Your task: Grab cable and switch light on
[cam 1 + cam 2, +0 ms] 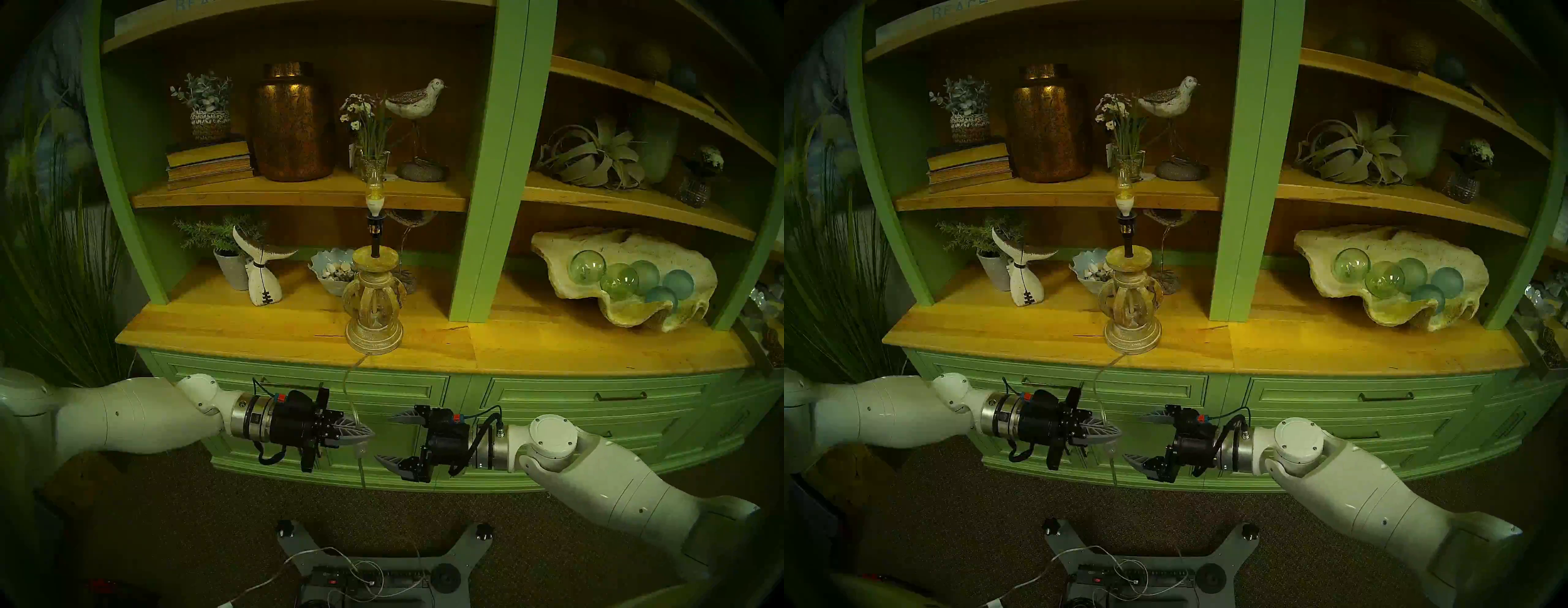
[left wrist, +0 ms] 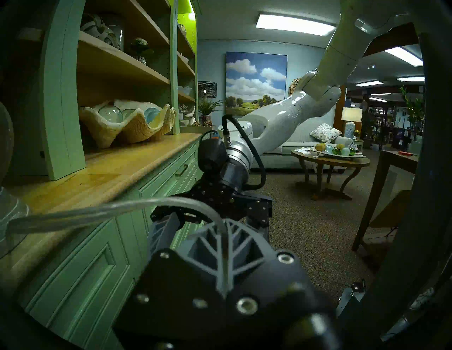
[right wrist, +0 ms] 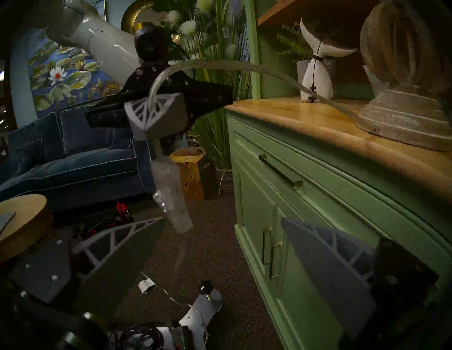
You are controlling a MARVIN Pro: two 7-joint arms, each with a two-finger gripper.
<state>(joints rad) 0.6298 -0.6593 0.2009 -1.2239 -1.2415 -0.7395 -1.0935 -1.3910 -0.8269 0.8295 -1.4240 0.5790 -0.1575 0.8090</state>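
The light (image 1: 373,305) is a small lamp with a whitewashed openwork base, standing at the front edge of the wooden counter; its bare bulb (image 1: 374,193) shows only a faint yellow tint. The clear cable (image 1: 348,382) hangs from the base over the edge. My left gripper (image 1: 360,431) is shut on the cable, also seen in the right wrist view (image 3: 151,114). The clear switch lump (image 3: 171,195) hangs just below it. My right gripper (image 1: 392,439) is open and level with the switch, just to its right, fingertips (image 3: 156,222) apart from it.
The green cabinet (image 1: 530,395) with drawer handles stands right behind both grippers. A white whale-tail figure (image 1: 263,276) and a shell bowl (image 1: 331,271) stand near the lamp. The robot's base (image 1: 382,569) with loose cords lies on the carpet below. Tall grass (image 1: 55,276) stands at the left.
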